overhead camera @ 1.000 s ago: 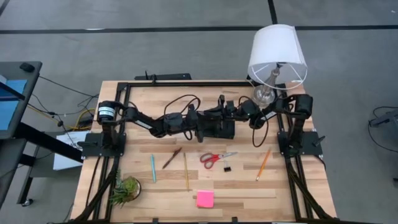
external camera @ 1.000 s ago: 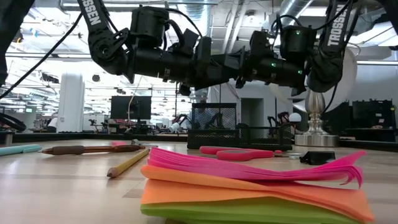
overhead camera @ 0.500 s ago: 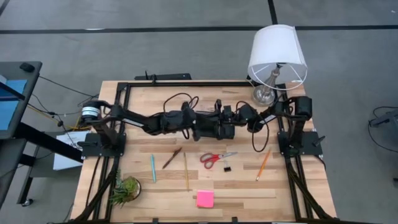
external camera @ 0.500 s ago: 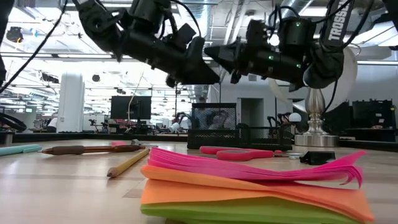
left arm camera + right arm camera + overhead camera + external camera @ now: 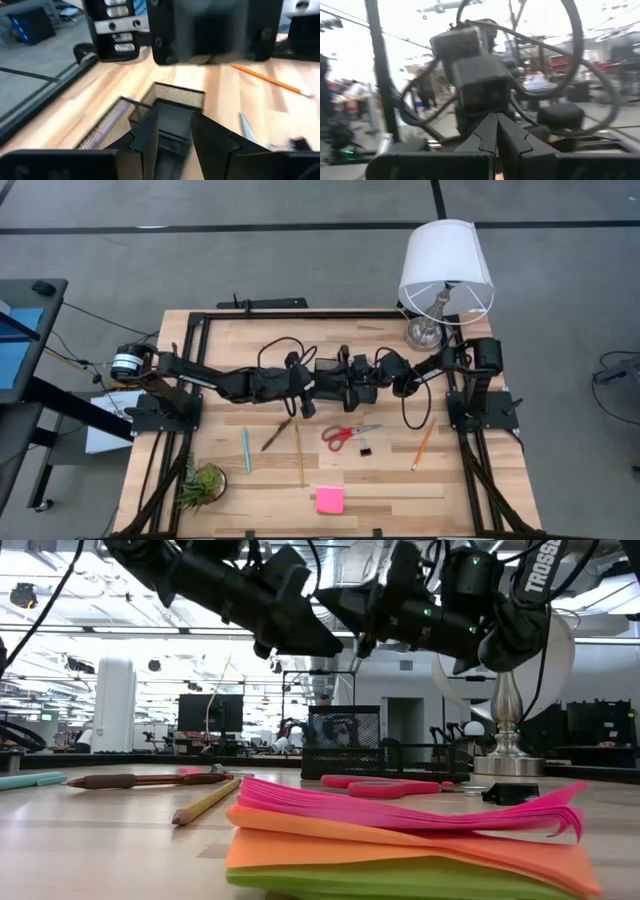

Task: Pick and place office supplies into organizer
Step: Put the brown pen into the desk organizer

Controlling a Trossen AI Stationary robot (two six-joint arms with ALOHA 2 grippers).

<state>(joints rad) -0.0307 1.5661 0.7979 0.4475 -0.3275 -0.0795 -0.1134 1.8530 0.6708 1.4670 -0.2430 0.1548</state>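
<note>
The organizer (image 5: 345, 740), a black mesh tray, stands at the table's middle; the left wrist view shows it (image 5: 177, 97) just below my fingers. My left gripper (image 5: 332, 644) hangs above it, slanting down, open and holding nothing. My right gripper (image 5: 322, 596) is higher, shut and empty, facing the left arm. The office supplies lie on the table nearer the front edge: red scissors (image 5: 348, 434), a black binder clip (image 5: 366, 450), an orange pencil (image 5: 424, 444), a yellow pencil (image 5: 299, 455), a brown pen (image 5: 277, 434), a teal pen (image 5: 246, 450) and a pink sticky-note pad (image 5: 329, 499).
A white-shaded lamp (image 5: 445, 270) stands at the far right corner. A small green plant (image 5: 203, 485) sits near the front left. Both arms cross over the table's middle, and black frame rails (image 5: 190, 410) run along both sides.
Both grippers have risen above the organizer. My left arm has drawn back and its gripper now slants down toward the tray. My right gripper has moved a little toward the table's left and tipped upward. The organizer and the supplies have stayed in place.
</note>
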